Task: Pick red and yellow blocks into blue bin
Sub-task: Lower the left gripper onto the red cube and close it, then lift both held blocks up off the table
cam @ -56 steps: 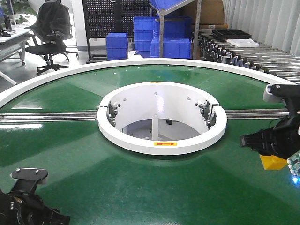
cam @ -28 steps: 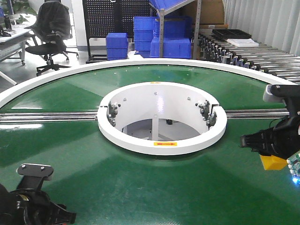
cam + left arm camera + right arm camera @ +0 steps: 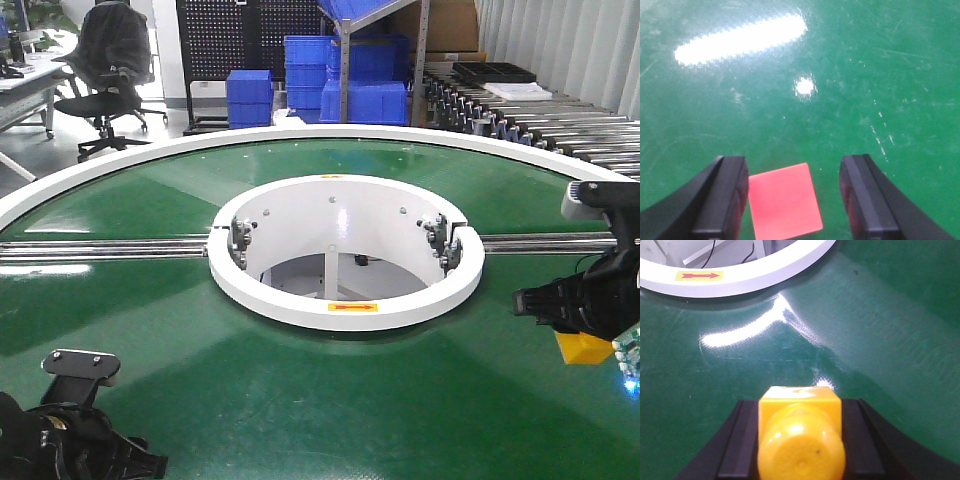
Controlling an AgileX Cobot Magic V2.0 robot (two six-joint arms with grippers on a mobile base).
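The left end effector (image 3: pixel 794 162) stands wide around the red block (image 3: pixel 785 202) — it lies flat on the green worktop (image 3: pixel 850 75), just beside one finger. The right end effector (image 3: pixel 800 407) clamps the yellow block (image 3: pixel 800 440) — near the white ring (image 3: pixel 765 275).

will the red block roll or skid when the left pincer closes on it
Probably no rolling: the red block shows a flat, square-edged face. It may skid, since the green surface looks glossy and the block lies nearer one finger of the open left pincer. Looks rigid, so unlikely to squash.
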